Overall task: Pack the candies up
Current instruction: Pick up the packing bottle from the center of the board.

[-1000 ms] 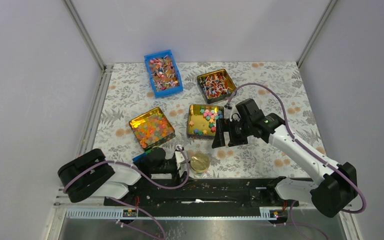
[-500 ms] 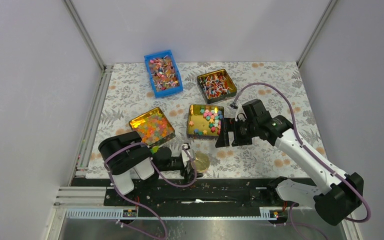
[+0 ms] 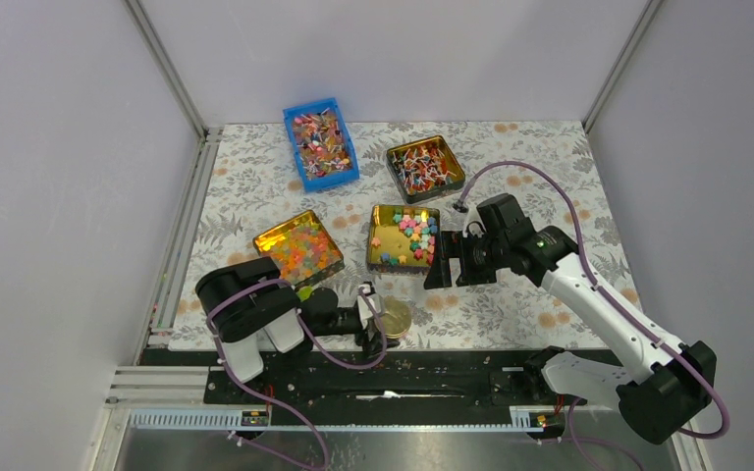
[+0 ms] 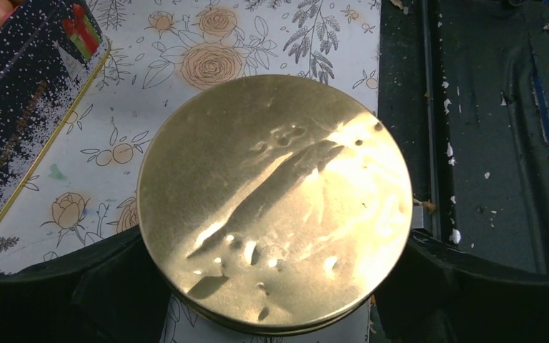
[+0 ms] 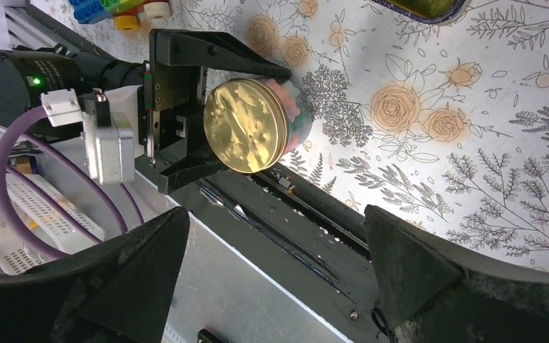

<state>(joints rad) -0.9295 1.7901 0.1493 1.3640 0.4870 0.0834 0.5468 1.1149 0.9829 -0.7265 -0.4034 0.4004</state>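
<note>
The left gripper (image 3: 373,316) brackets the round jar (image 5: 246,125), 1 finger on each side; whether it truly squeezes, I cannot tell. The right gripper (image 3: 449,263) stands wide open, just beside the gold tin (image 3: 377,228) holding the candies (image 3: 412,228); the right arm is nearer them.
</note>
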